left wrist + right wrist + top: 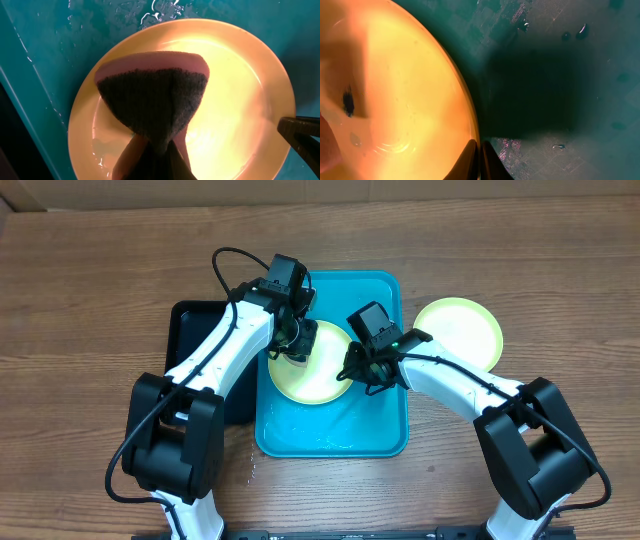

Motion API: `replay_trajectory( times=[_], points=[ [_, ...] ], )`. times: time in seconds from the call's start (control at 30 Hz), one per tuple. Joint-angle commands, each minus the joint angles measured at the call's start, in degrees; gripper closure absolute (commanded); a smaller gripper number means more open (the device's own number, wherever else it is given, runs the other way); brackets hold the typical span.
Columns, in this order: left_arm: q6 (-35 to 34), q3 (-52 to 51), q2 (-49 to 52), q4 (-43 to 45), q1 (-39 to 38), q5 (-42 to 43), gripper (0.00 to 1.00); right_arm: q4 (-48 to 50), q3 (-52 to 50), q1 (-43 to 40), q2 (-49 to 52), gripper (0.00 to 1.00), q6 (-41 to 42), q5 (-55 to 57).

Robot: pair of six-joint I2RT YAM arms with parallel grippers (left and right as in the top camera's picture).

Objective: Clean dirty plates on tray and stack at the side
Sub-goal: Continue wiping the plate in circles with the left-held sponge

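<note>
One yellow plate [318, 383] lies mid-frame in the tray [385, 430]. The left gripper [293, 340], clamped on a sponge [155, 95], presses its upper-left part, and the right gripper [479, 150] seemingly pinches its right rim.

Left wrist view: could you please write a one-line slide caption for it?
Left gripper holds a pink-and-grey scouring sponge on a yellow plate in the wet turquoise tray.
</note>
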Motion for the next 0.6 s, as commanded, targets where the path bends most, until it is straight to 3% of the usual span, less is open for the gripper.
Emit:
replay_trajectory(
  times=[0.0, 0.4, 0.57],
  points=[
    [0.9, 1.4, 0.7, 0.1, 0.5, -1.1, 0.96, 0.0, -0.6, 0.5, 0.2, 0.96, -0.4, -0.4],
    [0.8, 1.3, 7.7, 0.4, 0.4, -4.7, 0.96, 0.0, -0.6, 0.5, 0.2, 0.96, -0.4, -0.4],
    [0.9, 1.3, 11.8, -1.2, 0.4, 0.4, 0.96, 0.0, -0.6, 0.5, 0.2, 0.96, -0.4, -0.4]
  ],
)
